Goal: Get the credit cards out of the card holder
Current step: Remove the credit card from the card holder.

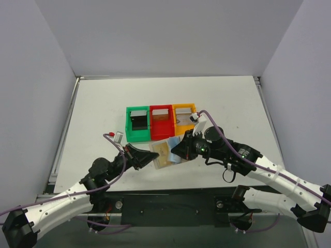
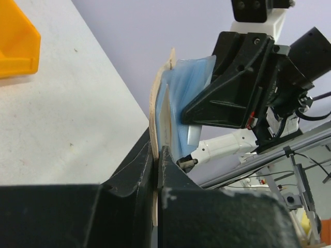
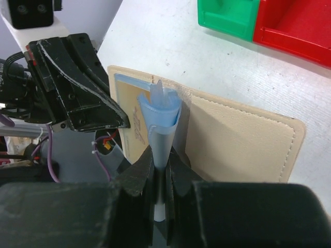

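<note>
Holder (image 1: 164, 153) sits open between both grippers, just in front of the bins (image 1: 137, 136). Left gripper (image 2: 156, 155) is clamped on its tan flap; right gripper (image 3: 160, 155) nips the blue panel (image 3: 160, 111). Recommended: anchor the flap, spread the panel gently, then find a card edge.

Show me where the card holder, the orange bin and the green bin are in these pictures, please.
card holder (image 3: 240, 139): right wrist view, on its open tan flap.
orange bin (image 2: 15, 46): left wrist view, on its outer wall.
green bin (image 1: 138, 137): top external view, on its near wall.
</note>
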You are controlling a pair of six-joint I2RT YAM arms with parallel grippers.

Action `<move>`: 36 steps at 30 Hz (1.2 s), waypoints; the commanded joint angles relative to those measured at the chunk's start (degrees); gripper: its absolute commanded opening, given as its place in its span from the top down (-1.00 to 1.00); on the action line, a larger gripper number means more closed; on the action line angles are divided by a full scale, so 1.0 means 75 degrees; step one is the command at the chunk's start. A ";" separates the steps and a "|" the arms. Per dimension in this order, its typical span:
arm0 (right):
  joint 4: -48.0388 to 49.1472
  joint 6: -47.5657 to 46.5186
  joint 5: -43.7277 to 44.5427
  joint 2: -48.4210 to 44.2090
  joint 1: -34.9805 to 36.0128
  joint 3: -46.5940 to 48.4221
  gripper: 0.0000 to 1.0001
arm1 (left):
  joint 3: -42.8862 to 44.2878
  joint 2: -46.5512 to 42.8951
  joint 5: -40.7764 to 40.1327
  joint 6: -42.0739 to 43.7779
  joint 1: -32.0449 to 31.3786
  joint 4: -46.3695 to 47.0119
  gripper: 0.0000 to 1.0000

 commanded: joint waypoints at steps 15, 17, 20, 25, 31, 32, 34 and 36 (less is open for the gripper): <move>-0.1839 -0.0825 0.0994 -0.0375 0.0288 0.1920 -0.23 | 0.1914 -0.0794 -0.1052 0.1528 0.0001 -0.3529 1.00; -0.1780 -0.0790 0.0969 -0.0047 0.0708 0.2190 -0.22 | 0.2335 -0.0490 -0.1251 0.1716 0.0001 -0.4045 1.00; -0.1651 -0.0661 0.0923 0.0760 0.1097 0.2518 -0.20 | 0.2899 0.0026 -0.1345 0.2160 0.0001 -0.4796 1.00; -0.0984 -0.0216 0.0946 0.1453 0.1133 0.2460 -0.19 | 0.3872 0.0706 -0.1450 0.2700 -0.0011 -0.5465 1.00; -0.0924 -0.0028 0.1215 0.2099 0.1005 0.2461 -0.17 | 0.4388 0.0813 -0.1615 0.2958 -0.0011 -0.5689 1.00; -0.0843 0.0123 0.1192 0.2075 0.0772 0.2367 -0.16 | 0.4388 0.0731 -0.1603 0.2958 -0.0011 -0.5665 1.00; -0.0528 0.0288 0.0807 0.1912 0.0339 0.1981 -0.15 | 0.4249 0.0486 -0.1451 0.2889 -0.0011 -0.5409 1.00; -0.0304 0.0358 0.0407 0.1712 -0.0060 0.1606 -0.15 | 0.3980 0.0205 -0.1252 0.2736 -0.0011 -0.4954 1.00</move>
